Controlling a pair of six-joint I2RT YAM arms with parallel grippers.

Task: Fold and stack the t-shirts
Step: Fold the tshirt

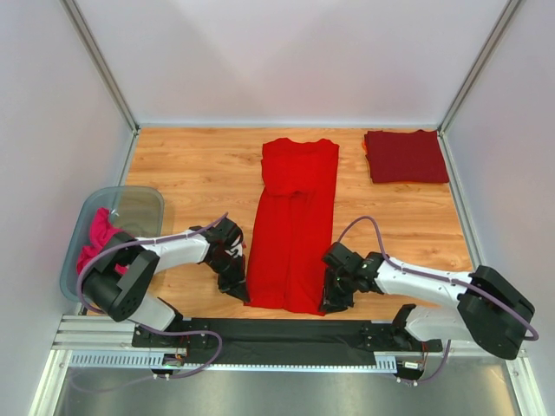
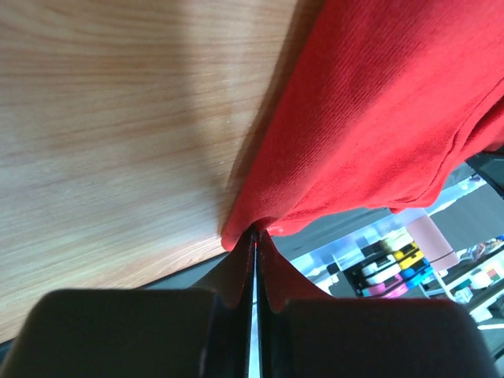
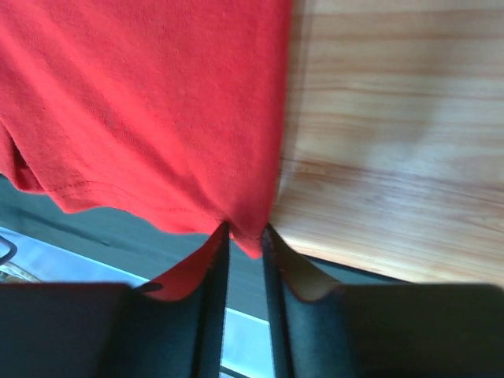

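From above, the bright red shirt [image 1: 295,225] lies on the bench [image 1: 195,173] as one long narrow strip, collar end far from me and hem at the near edge. That suits a fold end over end, which I judge to be the step in hand. The maroon shirt [image 1: 406,156] sits folded at the far right corner, well apart, and looks like the base of the stack. A bin [image 1: 143,198] on the left holds some pinkish cloth. Both my arms are bent low and reach inward, with my left tool [image 1: 236,290] at the near left corner of the strip and my right tool [image 1: 334,299] at the near right corner.

On my left wrist, the left tool [image 2: 254,236] is clenched. The corner of the red shirt [image 2: 370,118] is nipped at the very tips, and the wood of the bench [image 2: 118,118] lies beside it.

On my right wrist, the right tool [image 3: 246,236] has its jaws a little apart. The corner of the shirt [image 3: 157,102] pokes into the gap but is not pinched, so I count this side as released. Lifting now would raise the left corner only, so I would want this side gripped first.
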